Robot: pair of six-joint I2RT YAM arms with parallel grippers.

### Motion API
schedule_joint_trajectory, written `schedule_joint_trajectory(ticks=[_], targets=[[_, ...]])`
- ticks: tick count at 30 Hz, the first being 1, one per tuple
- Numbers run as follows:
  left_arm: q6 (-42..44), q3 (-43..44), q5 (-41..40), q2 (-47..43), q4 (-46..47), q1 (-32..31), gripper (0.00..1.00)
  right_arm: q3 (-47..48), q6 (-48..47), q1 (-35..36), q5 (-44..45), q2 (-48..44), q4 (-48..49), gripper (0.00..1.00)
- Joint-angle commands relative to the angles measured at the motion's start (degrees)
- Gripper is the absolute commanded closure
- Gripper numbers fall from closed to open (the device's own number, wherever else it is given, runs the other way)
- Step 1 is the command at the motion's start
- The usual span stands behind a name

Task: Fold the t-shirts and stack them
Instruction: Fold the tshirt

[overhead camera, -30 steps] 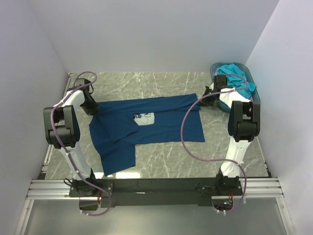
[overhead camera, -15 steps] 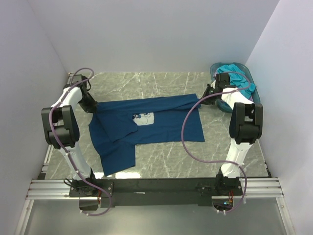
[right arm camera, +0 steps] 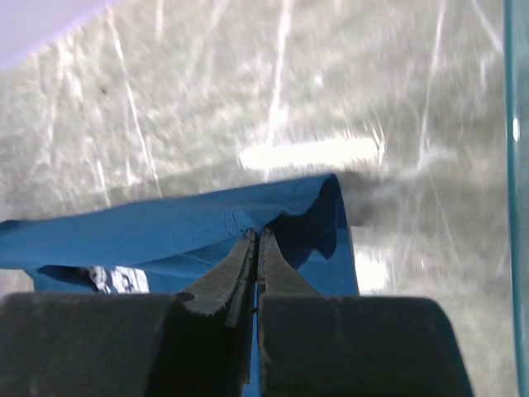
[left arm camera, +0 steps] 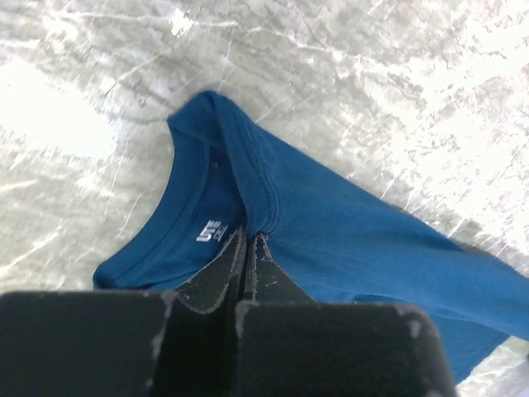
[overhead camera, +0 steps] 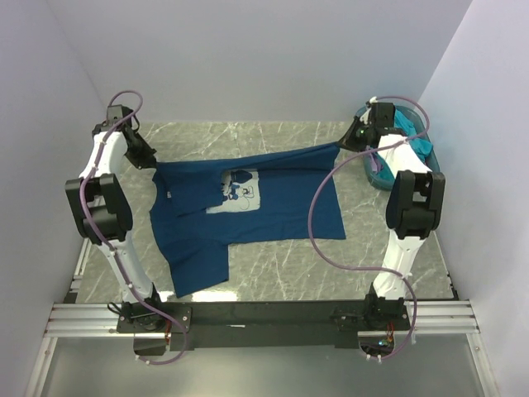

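The dark navy t-shirt point(overhead camera: 256, 207) with a white chest print point(overhead camera: 235, 190) lies across the marble table, its far edge lifted. My left gripper point(overhead camera: 151, 161) is shut on the shirt's shoulder beside the collar point(left arm camera: 252, 236), at the far left. My right gripper point(overhead camera: 341, 143) is shut on the shirt's far right corner point(right arm camera: 256, 234), held above the table. The cloth is stretched between them. A turquoise t-shirt point(overhead camera: 417, 141) lies in the teal basket point(overhead camera: 376, 175) at the far right. The lilac t-shirt is partly in view in the basket.
The basket's rim point(right arm camera: 517, 165) shows at the right edge of the right wrist view. White walls close in the table on three sides. One navy sleeve point(overhead camera: 198, 265) hangs toward the near left. Bare marble point(overhead camera: 372, 256) shows in front of the shirt.
Both grippers have lifted and moved toward the back wall with the shirt's far edge. The cloth has stretched out and the chest print now shows more fully.
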Motion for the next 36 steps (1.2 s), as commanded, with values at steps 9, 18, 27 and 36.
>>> schedule_joint_trajectory(ticks=[9, 18, 27, 36], targets=[[-0.72, 11.74, 8.10, 8.39, 4.08, 2.75, 0.99, 14.81, -2.00, -1.04, -3.47, 10.95, 6.55, 1.00], [-1.77, 15.44, 12.41, 12.87, 9.00, 4.07, 0.99, 25.55, -2.18, -1.12, -10.31, 17.98, 8.92, 1.00], [-3.88, 14.64, 18.99, 12.78, 17.18, 6.09, 0.99, 22.64, -1.65, -1.13, -11.38, 17.28, 19.91, 1.00], [-3.97, 9.39, 20.15, 9.37, 16.57, 6.44, 0.99, 22.39, 3.53, -1.74, -14.81, 16.23, 13.94, 1.00]])
